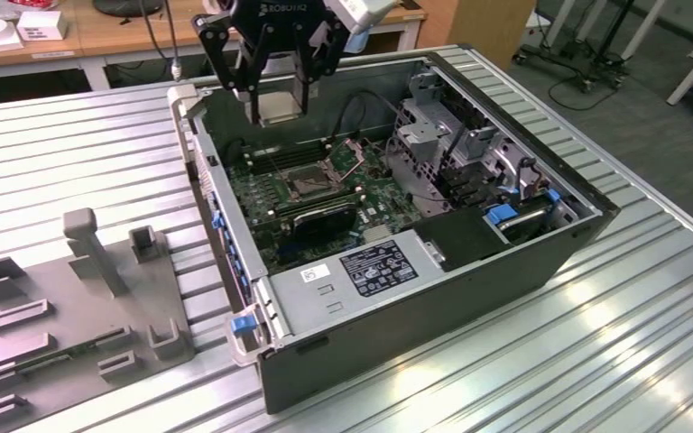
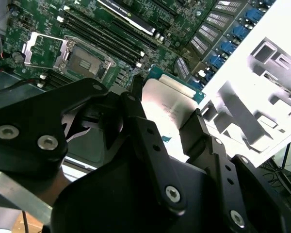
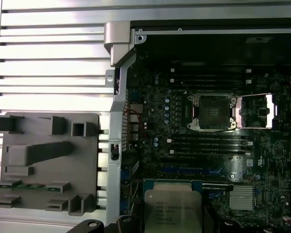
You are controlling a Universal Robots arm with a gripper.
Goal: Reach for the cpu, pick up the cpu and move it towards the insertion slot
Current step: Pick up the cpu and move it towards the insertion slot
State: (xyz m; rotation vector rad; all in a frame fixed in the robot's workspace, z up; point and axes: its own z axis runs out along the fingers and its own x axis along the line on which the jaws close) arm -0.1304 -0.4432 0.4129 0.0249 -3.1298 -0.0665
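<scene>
We are holding the cpu (image 1: 279,102) in the gripper (image 1: 277,106), near the top centre of the exterior view, above the open computer case (image 1: 563,262). The fingers (image 2: 196,133) are closed onto the chip's opposite edges, so the jaws are standing only as far apart as the chip is wide. In the first wrist view the cpu (image 3: 172,213) is showing at the bottom centre, pale face towards the camera.

The insertion slot (image 3: 212,111) is lying in the upper right of that view, well apart from the chip, its dark centre exposed and its metal bracket (image 3: 255,111) swung open just beside it. In the exterior view the insertion slot (image 1: 304,182) is sitting mid-frame on the green board, below the gripper.

The grey fixture (image 1: 76,316) is standing at the lower left of the exterior view, on the slatted table (image 1: 69,144).

We are judging the main risk to be the narrow edge grip: a jolt could be tilting or slipping the chip between the fingers. Descending off-centre, we could be clipping the case wall (image 1: 208,194) or the open bracket, and a rotated chip would be meeting the socket askew.
</scene>
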